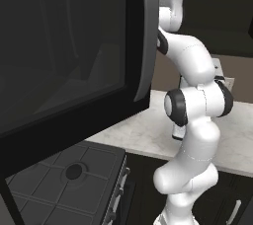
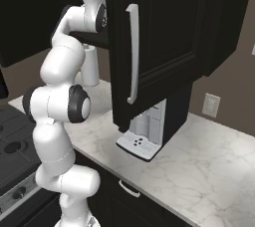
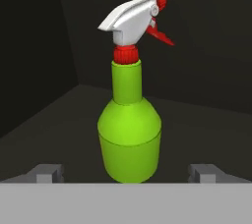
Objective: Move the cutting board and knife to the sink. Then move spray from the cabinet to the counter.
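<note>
The spray [image 3: 129, 134] is a bright green bottle with a red collar and a white and red trigger head. It stands upright on the dark cabinet shelf [image 3: 54, 129]. My gripper [image 3: 125, 173] is open, level with the bottle's base. One fingertip [image 3: 47, 172] shows to the left of the bottle and the other to the right, both apart from it. In the right base view my arm reaches up behind the open cabinet door [image 2: 149, 37]. The marble counter [image 2: 209, 156] lies below. The cutting board, knife and sink are out of view.
A coffee machine [image 2: 143, 134] stands on the counter under the open door. A white cylinder [image 2: 89, 69] stands behind my arm. The stove [image 1: 74, 174] is at the left with a dark microwave [image 1: 69, 56] above it. A wall outlet [image 2: 211, 104] is on the right.
</note>
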Robot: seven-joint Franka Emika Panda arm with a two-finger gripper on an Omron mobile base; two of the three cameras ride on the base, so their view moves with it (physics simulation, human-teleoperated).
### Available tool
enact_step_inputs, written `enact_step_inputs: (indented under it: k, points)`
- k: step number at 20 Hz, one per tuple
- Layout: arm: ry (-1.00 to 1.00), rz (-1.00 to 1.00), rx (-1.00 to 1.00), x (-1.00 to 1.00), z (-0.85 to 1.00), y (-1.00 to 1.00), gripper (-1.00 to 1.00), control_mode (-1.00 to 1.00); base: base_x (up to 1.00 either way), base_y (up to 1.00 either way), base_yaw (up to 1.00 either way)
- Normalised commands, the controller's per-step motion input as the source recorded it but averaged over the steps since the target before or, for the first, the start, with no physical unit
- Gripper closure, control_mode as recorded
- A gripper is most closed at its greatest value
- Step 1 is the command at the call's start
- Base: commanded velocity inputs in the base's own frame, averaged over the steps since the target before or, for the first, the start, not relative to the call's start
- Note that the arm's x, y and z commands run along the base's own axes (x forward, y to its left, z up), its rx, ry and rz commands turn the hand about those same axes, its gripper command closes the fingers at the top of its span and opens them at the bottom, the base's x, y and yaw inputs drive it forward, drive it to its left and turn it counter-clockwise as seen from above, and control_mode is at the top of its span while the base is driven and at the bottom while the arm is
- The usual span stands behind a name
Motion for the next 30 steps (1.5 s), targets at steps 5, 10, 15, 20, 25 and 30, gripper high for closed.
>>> enact_step_inputs:
  k: [5,10,15,20,25,30]
  points:
    - [0.00,0.00,0.00,0.26,0.00,0.00,-1.00,-1.00,0.00,0.00,0.00]
    - [0.00,0.00,0.00,0.25,0.00,0.00,-1.00,-1.00,0.00,0.00,0.00]
    - [0.00,0.00,0.00,0.21,0.00,0.00,-1.00,-1.00,0.00,0.00,0.00]
    - [0.00,0.00,0.00,0.16,0.00,-0.01,-1.00,-1.00,0.00,0.00,0.00]
    - [0.00,0.00,0.00,0.16,0.00,-0.03,-1.00,-1.00,0.00,0.00,0.00]
    - [0.00,0.00,0.00,0.13,0.00,-0.04,-1.00,-1.00,0.00,0.00,0.00]
